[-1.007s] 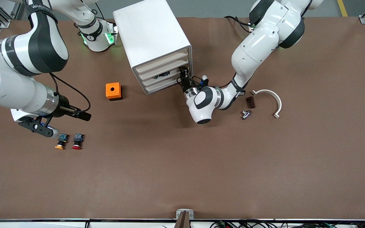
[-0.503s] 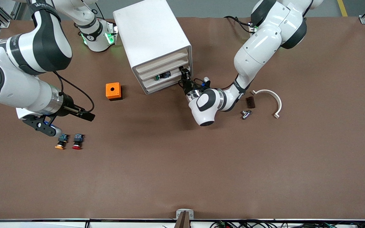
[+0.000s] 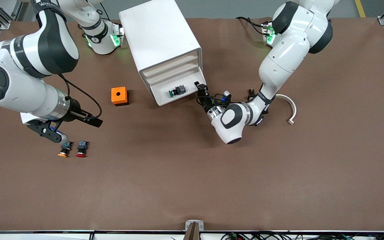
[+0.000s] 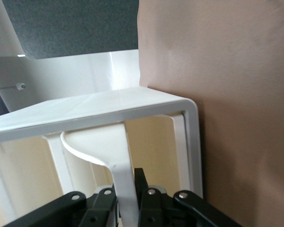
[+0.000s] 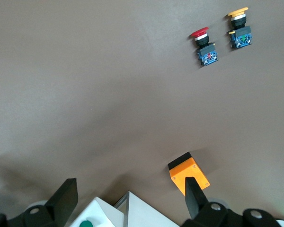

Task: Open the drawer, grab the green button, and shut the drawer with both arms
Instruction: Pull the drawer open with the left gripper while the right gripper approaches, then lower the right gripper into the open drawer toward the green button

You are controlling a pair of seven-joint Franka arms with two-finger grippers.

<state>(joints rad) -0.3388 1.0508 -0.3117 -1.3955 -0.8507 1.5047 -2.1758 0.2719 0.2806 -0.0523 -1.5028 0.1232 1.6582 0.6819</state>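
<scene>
White drawer [image 3: 178, 94] is out, my left gripper [image 3: 201, 89] clamped on its corner lip at 3 o'clock of the green button [image 3: 177, 90] inside. My right gripper [image 3: 92, 121], spread empty, must next reach in.

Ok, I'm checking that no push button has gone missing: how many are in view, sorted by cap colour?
Green-capped button: 1, lying in the pulled-out drawer
Orange-yellow-capped button: 1, on the table
Red-capped button: 1, on the table beside the orange-yellow one
Total: 3
</scene>
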